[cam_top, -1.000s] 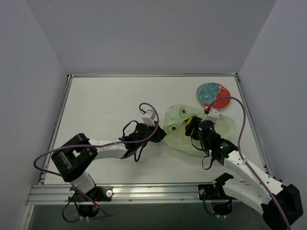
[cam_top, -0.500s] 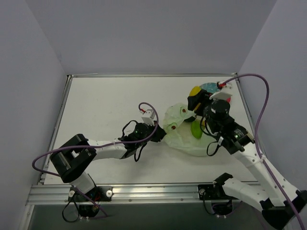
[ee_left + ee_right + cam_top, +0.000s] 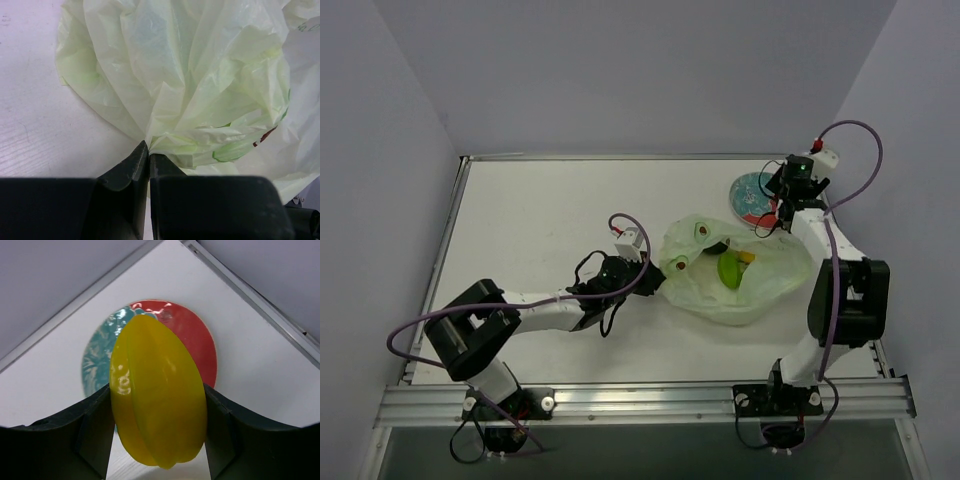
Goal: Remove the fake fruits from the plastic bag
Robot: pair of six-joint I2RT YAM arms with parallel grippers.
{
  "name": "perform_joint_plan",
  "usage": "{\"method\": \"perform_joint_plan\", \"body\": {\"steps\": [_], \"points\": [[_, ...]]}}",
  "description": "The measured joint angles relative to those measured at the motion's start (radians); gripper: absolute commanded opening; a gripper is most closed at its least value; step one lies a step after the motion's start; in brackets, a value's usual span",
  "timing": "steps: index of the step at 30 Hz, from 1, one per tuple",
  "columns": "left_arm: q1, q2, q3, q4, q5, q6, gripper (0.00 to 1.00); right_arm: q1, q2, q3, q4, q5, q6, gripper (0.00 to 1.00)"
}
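In the upper right of the top view, over the far right corner of the table (image 3: 550, 220), the yellow fruit (image 3: 157, 400) is held in the air. The right fingers (image 3: 92, 432) pinch it from both sides, one dark finger against each flank. It is a glossy, ribbed, oval piece, and its long axis stands almost upright in the right wrist view. Directly behind it in that view lies the round red-and-teal plate (image 3: 200, 345). The fruit covers the middle of the plate, but whether it touches the plate cannot be told.

The other fruits are inside the plastic bag (image 3: 770, 285), which stands open on the table in the centre right of the top view, just below the plate (image 3: 750, 190). Through the bag's open mouth a lime-green fruit (image 3: 730, 268) is visible near the middle of the bag, with a small yellow piece (image 3: 748, 257) just beside it on the right. In the left part of the bag there are two small pale shapes with brown centres; they are printed on the film, not fruit.

The left fingers (image 3: 125, 175) are pressed together on a gathered fold at the left edge of the bag (image 3: 200, 75), low over the table. The left arm stretches across the centre of the top view.
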Motion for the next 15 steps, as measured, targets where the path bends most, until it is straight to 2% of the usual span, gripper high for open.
{"method": "perform_joint_plan", "body": {"steps": [4, 7, 8, 10, 11, 14, 15], "points": [[0.0, -0.005, 0.0, -0.004, -0.003, 0.014, 0.02, -0.082, 0.168, 0.01, 0.082, -0.075, 0.007, 0.18], [0.001, -0.011, 0.0, -0.005, -0.004, 0.021, 0.02, -0.097, 0.272, 0.037, 0.114, -0.121, 0.007, 0.21], [0.001, -0.013, 0.0, -0.005, -0.004, 0.022, 0.02, -0.097, 0.297, 0.046, 0.123, -0.136, 0.007, 0.26], [0.001, -0.015, 0.0, -0.004, -0.006, 0.023, 0.02, -0.097, 0.329, 0.054, 0.135, -0.162, 0.011, 0.41], [0.001, -0.015, 0.0, -0.005, -0.006, 0.024, 0.02, -0.099, 0.339, 0.056, 0.142, -0.173, 0.013, 0.59], [0.001, -0.015, 0.0, -0.005, -0.006, 0.024, 0.02, -0.102, 0.348, 0.071, 0.153, -0.193, 0.028, 0.85], [0.001, -0.015, 0.0, -0.005, -0.006, 0.023, 0.03, -0.104, 0.348, 0.077, 0.157, -0.195, 0.031, 0.89]]}}
